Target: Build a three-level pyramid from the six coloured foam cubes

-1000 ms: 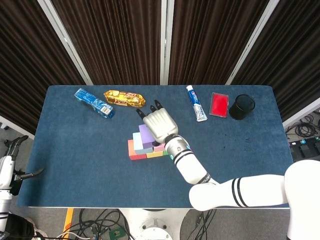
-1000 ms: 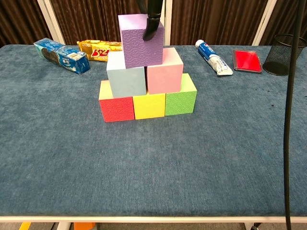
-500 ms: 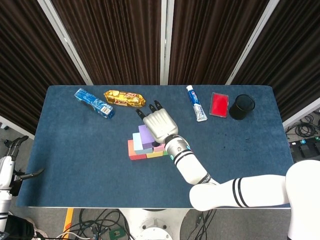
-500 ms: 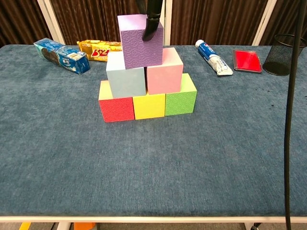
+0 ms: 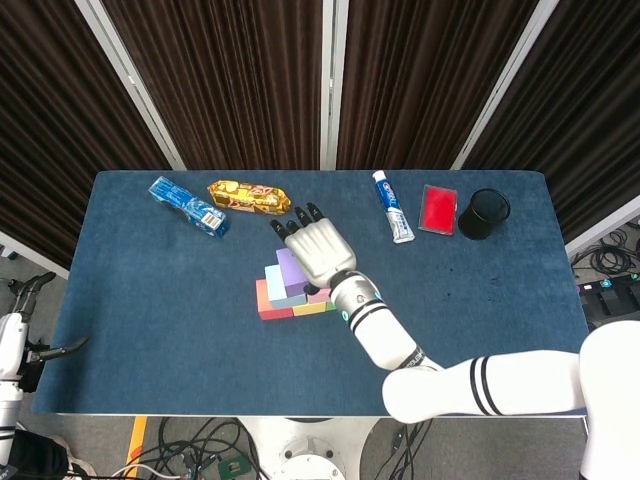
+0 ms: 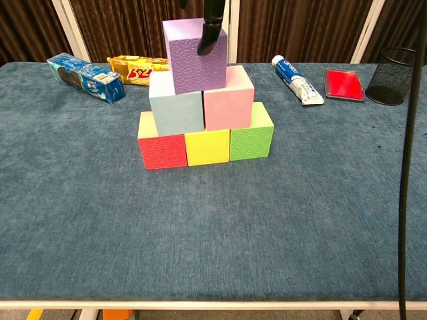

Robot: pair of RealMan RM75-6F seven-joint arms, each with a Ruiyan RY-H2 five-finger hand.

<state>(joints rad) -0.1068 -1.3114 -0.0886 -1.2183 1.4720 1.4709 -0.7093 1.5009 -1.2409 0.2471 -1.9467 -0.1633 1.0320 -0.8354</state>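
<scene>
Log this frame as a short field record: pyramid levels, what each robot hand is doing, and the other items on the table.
bottom level: red cube, yellow cube, green cube, side by side
middle level: light blue cube, pink cube
top level: purple cube, on both middle cubes
right robot hand: over the purple cube, a fingertip on its front face
left robot hand: off the table's left edge, holding nothing
other items: blue packet, gold packet, toothpaste tube, red case, black mesh cup
</scene>
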